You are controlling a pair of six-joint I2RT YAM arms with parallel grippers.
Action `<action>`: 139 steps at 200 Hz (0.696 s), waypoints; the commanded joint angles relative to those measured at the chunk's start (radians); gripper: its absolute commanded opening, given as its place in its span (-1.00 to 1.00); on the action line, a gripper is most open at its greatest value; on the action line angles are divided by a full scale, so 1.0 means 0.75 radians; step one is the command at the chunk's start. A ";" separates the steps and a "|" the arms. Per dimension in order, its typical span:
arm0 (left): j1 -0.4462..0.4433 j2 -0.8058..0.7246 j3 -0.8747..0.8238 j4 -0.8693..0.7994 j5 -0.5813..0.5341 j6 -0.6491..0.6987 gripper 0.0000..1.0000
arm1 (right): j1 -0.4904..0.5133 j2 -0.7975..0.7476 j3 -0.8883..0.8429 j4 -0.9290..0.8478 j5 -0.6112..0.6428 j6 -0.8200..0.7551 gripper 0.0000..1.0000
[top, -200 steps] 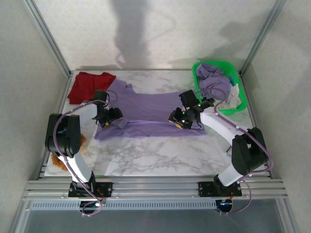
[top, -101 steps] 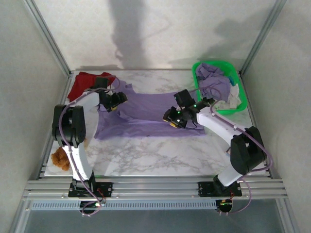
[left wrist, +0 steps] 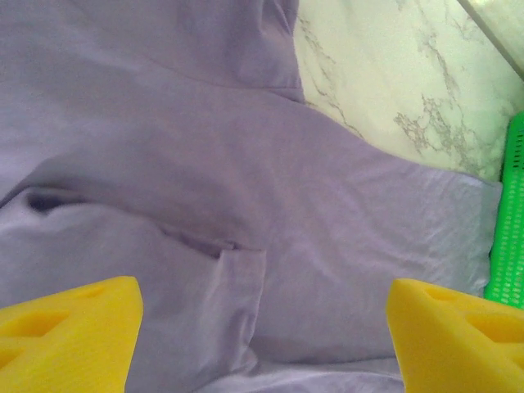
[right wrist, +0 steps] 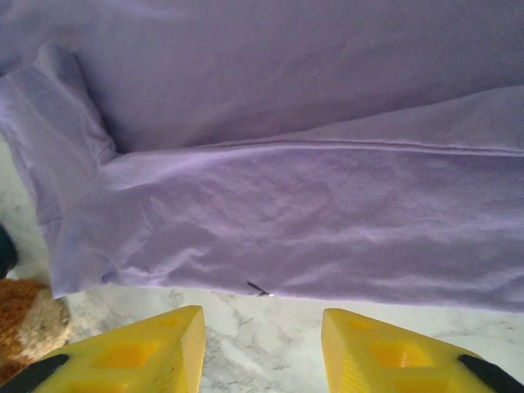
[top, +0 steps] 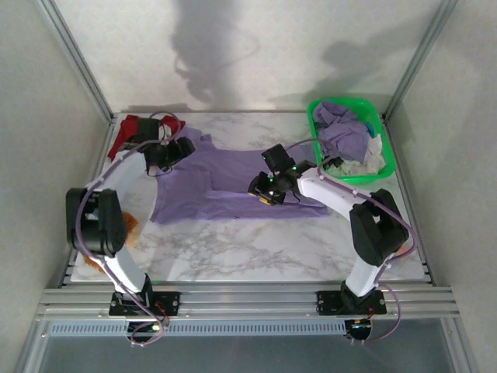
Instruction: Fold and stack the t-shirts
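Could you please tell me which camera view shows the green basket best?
The top external view: the whole green basket sits at the table's far right, purple cloth heaped inside. The left wrist view catches just a strip of its wall at the right edge.

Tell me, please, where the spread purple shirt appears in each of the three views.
Top external: shirt lies mid-table, left of the basket.
Left wrist: shirt covers all but the upper right.
Right wrist: shirt covers the upper part, edge to edge.
Shared landmark: the marble table, bare beside the shirt in every view.
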 commanded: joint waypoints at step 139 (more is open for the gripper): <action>0.048 -0.296 -0.759 0.150 -0.169 -0.146 0.59 | -0.240 -0.178 -0.381 0.009 0.112 -0.255 -0.43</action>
